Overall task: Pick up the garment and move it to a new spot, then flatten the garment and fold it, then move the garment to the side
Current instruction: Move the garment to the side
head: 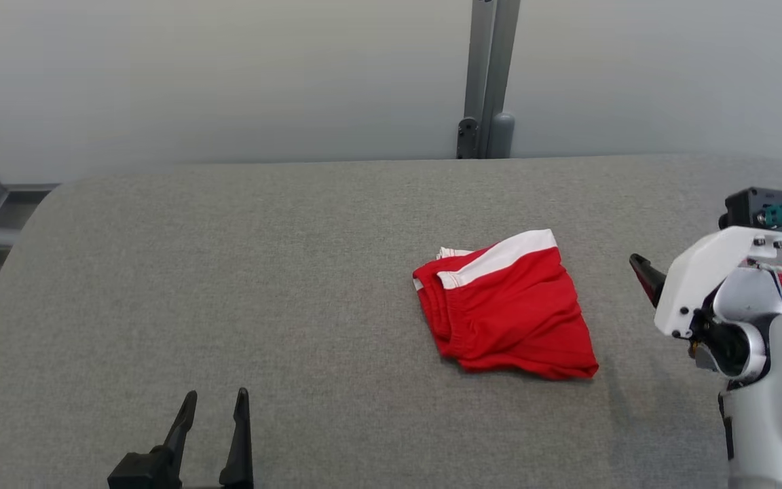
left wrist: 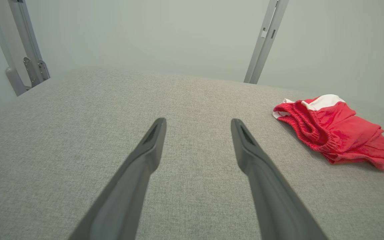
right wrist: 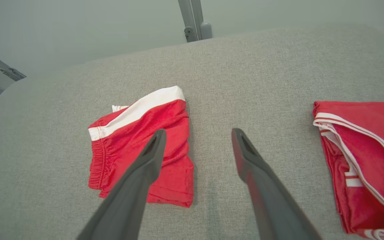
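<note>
Left gripper (head: 217, 395) sits low by the table's (head: 160, 272) near edge, left of centre. Its fingers (left wrist: 145, 156) are spread apart w/ nothing btwn them but bare grey top. It's well apart from the work, prob parked there so it doesn't block the other arm. Further along, right of the table's middle and clear of both near & far edges, lie the red shorts (head: 510, 316). They form a compact, roughly square bundle w/ layers stacked, a white stripe across the part toward the far edge, and the elastic waistband (left wrist: 307, 128) bunched on the side facing the left edge. They look already folded, tho a bit rumpled at the waistband, so I'd judge flatten + fold done, w/ the shift to the side left to do. Beyond the far edge a metal post (head: 489, 75) runs up the wall. Right gripper (right wrist: 198, 131) is near the shorts' right side, not touching, fingers wide apart & empty, pointed down toward the far edge. In its wrist view one finger crosses in front of the bundle and the other is over bare table, i.e. roughly lined up w/ the bundle's right hem, prob for a pinch there. By the right edge lies a second red garment (right wrist: 368, 156) w/ thin white piping, also folded, which likely marks the "side" spot. Risk: pinching only the top layer could let the fold fall open.
</note>
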